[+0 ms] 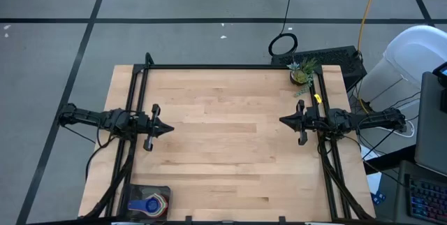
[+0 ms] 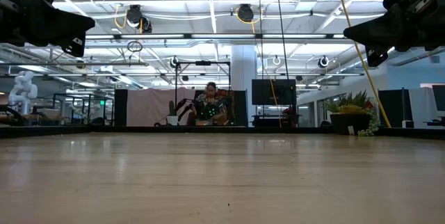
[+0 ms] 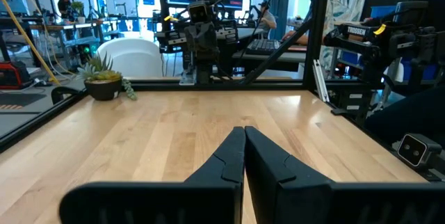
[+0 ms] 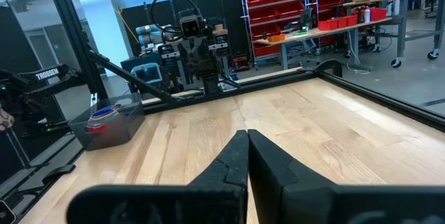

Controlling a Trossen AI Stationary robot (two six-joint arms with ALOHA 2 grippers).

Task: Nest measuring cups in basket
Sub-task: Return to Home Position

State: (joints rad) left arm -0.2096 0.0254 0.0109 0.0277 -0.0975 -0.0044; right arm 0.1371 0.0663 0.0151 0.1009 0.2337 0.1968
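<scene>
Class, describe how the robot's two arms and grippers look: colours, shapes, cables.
The left arm and right arm are matte black, slender, jointed, with black cables trailing behind. The left gripper and right gripper each end in two black wedge-shaped fingers tapering to a point.

The light wooden table (image 1: 223, 148) is lying wide and mostly bare, its plank grain running across from side to side. A black metal frame (image 1: 223, 66) is sitting along the far edge and running down both sides. Seen from above, the dark grey basket (image 1: 149, 187) is sitting in the lower left corner, flat on the wood, just inside the left rail. The right wrist view is showing that basket (image 4: 111, 132) upright, tucked beside the rail. Over in the far right corner, a small potted plant (image 1: 302, 73) is standing on the boards, just inside the frame's corner, well apart from the basket.
</scene>
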